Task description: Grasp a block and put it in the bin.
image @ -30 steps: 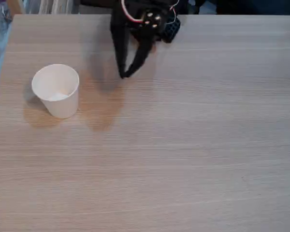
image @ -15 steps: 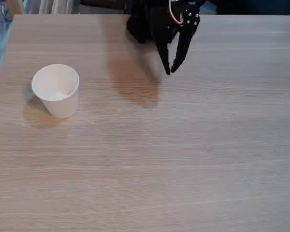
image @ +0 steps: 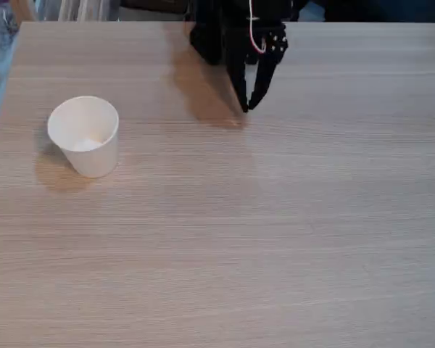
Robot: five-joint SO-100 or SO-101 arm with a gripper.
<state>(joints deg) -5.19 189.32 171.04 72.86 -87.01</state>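
1. Block: no loose cube lies anywhere on the bare bench (image: 275,239). A pale patch sits at the bottom of the cup (image: 84,135), which may be the block or only the cup's floor; it is too faint to tell.
2. The cup stands upright near the bench's left edge, about a third of the way from the far edge to the near edge, with its wide rim up and its taper running down to the base. Its long axis is vertical.
3. The claw (image: 246,107) hangs near the far edge, a little right of the bench's middle, tips pointing down at the wood, its shadow just beside them.
4. Its two fingers meet almost at the tips, with a thin gap higher up; nothing shows between them, so I judge it nearly closed and empty.
5. From the claw the cup lies well apart, toward the left edge and slightly nearer the front.
6. If the pale patch is the block, the task looks done; otherwise a block has yet to be found.
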